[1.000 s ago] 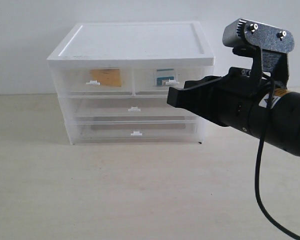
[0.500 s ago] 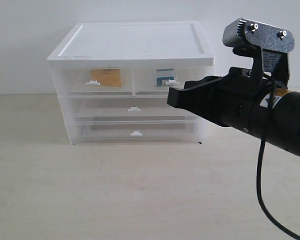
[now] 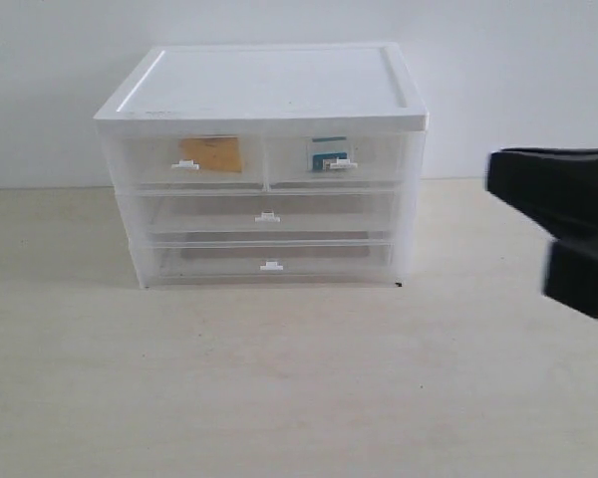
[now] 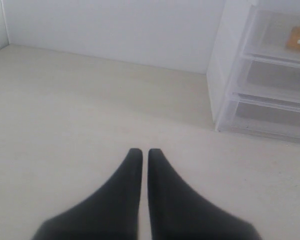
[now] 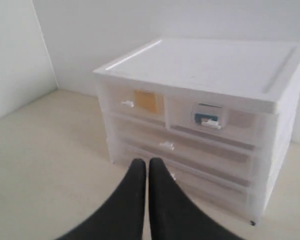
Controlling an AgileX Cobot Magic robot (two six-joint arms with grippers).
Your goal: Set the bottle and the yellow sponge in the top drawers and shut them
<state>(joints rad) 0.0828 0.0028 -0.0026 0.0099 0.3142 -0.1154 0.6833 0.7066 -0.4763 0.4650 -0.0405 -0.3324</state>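
I am watching the drawer unit sitting on the counter with both small upper drawers pushed in. The yellow sponge is lying inside the left top drawer, showing only as an orange-yellow patch through the cloudy front, behind the white tab handle. The bottle is sitting in the right top drawer. I am making out just its blue-teal label, the white body blending into the plastic. In the exterior view the right arm is showing as a blurred dark mass cut off by the frame edge, and its claw is part of that blur. The right wrist view is showing the right claw clenched, tips pressed together and holding nothing, facing the unit. The left claw is likewise clenched on nothing above the counter, with only a corner of the unit in its view.
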